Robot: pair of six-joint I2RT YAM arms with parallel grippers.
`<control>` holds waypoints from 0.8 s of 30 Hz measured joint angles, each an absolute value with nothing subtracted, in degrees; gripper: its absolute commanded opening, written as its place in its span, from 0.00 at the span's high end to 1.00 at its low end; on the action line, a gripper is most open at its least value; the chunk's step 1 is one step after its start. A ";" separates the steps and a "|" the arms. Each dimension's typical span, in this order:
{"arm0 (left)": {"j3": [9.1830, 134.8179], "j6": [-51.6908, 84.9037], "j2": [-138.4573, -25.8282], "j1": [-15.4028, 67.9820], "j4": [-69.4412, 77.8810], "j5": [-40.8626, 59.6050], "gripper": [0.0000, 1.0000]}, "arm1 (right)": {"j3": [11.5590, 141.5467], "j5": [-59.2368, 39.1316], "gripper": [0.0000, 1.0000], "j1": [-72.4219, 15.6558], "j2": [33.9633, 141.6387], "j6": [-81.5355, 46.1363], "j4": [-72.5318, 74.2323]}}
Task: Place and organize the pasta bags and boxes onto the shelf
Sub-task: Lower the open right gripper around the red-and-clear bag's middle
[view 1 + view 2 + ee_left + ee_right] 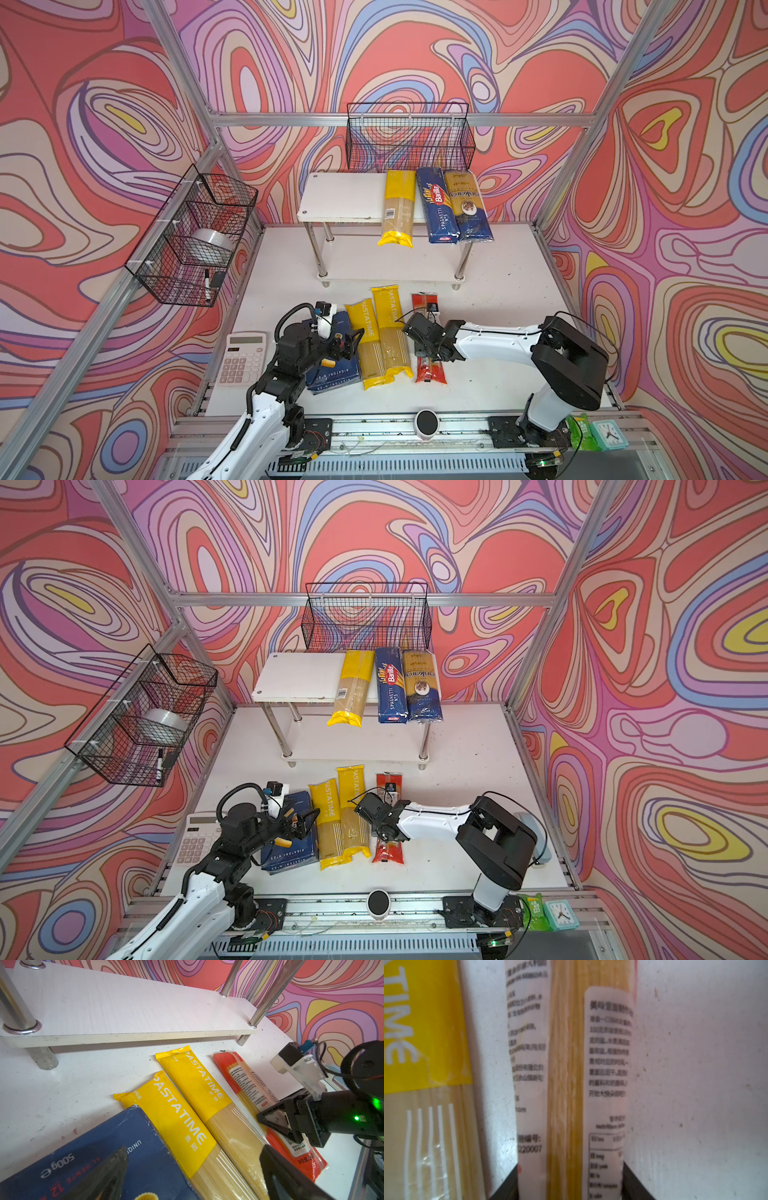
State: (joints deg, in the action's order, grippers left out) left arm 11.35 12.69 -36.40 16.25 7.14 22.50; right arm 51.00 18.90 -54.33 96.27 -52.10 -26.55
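The red bag (430, 374) lies flat on the table, and my right gripper (424, 353) has a finger pressed against each long side of it; the right wrist view shows this bag (566, 1064) filling the gap in that gripper (570, 1164). Two yellow bags (390, 328) lie beside the wide blue pasta box (336, 374). My left gripper (195, 1178) hovers open over the box and the nearest yellow bag, holding nothing. On the top board of the shelf (345, 197) lie a yellow bag (398, 208), the narrow blue box (436, 208) and a gold-and-navy bag (467, 208).
A white calculator (243, 357) sits left of the wide box. Black wire baskets hang on the left wall (195, 232) and behind the shelf (409, 137). A round black-topped device (427, 423), a green pack (582, 432) and a small clock (609, 434) sit along the front rail.
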 measured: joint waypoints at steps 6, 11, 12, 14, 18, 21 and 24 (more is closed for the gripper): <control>11.35 12.69 -36.40 16.25 7.14 22.50 0.00 | 51.00 19.09 0.56 -54.33 96.12 -52.10 -26.59; 11.35 12.69 -36.40 16.25 7.14 22.50 0.00 | 51.05 19.31 0.66 -54.33 95.44 -52.34 -26.59; 11.35 12.69 -36.40 16.25 7.14 22.50 0.00 | 51.05 19.29 0.68 -54.33 95.37 -52.36 -26.61; 11.35 12.69 -36.40 16.25 7.14 22.50 0.00 | 51.05 19.27 0.72 -54.33 95.35 -52.38 -26.61; 11.35 12.69 -36.40 16.25 7.14 22.48 0.00 | 51.05 19.27 0.83 -54.33 95.18 -52.38 -26.63; 11.35 12.69 -36.34 16.25 7.11 22.46 0.00 | 51.05 19.20 0.91 -54.33 94.85 -52.36 -26.79; 11.35 12.69 -36.16 16.25 7.11 22.35 0.00 | 51.05 19.09 0.98 -54.30 94.48 -52.34 -26.94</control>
State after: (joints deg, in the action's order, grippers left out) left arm 11.35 12.69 -36.16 16.25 7.11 22.35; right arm 51.05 19.09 -54.30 94.48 -52.34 -26.94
